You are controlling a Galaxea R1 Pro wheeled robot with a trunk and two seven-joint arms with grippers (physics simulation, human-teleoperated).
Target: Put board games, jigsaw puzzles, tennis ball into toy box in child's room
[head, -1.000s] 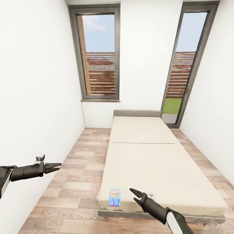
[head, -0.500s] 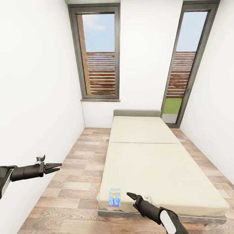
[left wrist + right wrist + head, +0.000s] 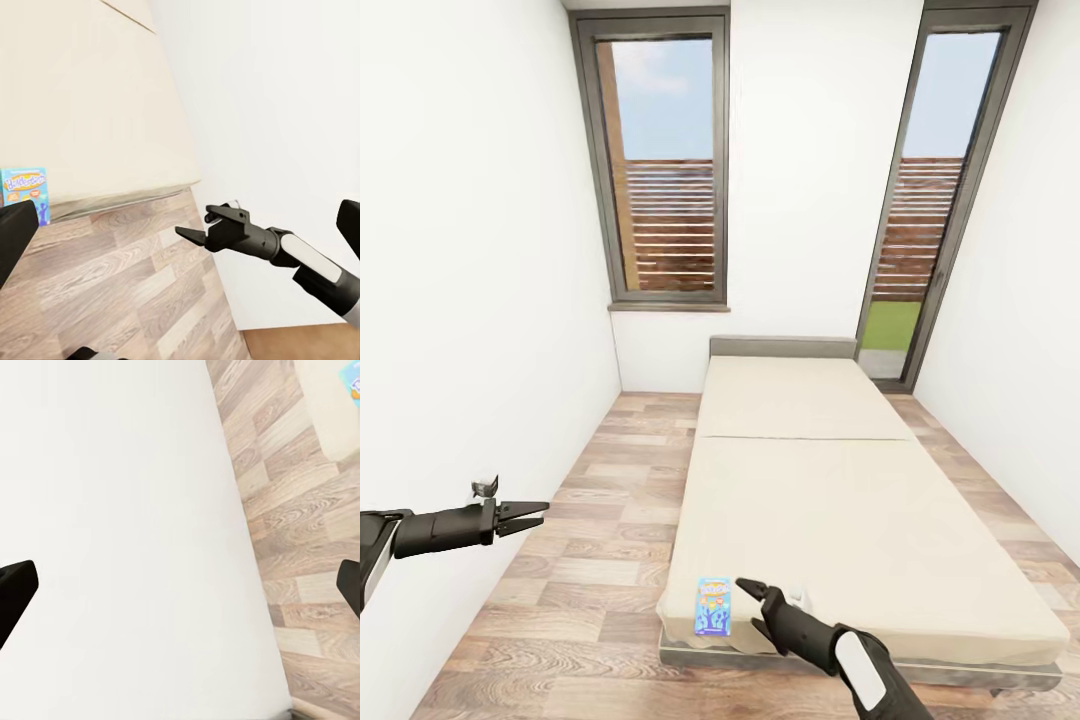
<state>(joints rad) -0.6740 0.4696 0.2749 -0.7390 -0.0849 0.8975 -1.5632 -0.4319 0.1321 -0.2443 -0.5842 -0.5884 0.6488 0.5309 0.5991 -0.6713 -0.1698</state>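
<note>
One blue board game [image 3: 713, 606] lies flat on the bed [image 3: 860, 520], at the near left corner of the beige mattress. My right gripper [image 3: 748, 602] hovers open just to the right of that box, level with the mattress edge, holding nothing. The left wrist view shows the same blue board game [image 3: 24, 192] and the right gripper [image 3: 199, 226] beside the bed. My left gripper [image 3: 538, 514] hangs open and empty over the floor by the left wall. The table, toy box, jigsaw puzzles and tennis ball are out of view.
The room is narrow: a white wall [image 3: 470, 300] runs close on the left, and a strip of wooden floor [image 3: 600, 520] lies between it and the bed. A window [image 3: 665, 165] and a glass door [image 3: 935, 200] are at the far end.
My right gripper has moved left and slightly down, closing in on the blue board game. The left arm has stayed put.
</note>
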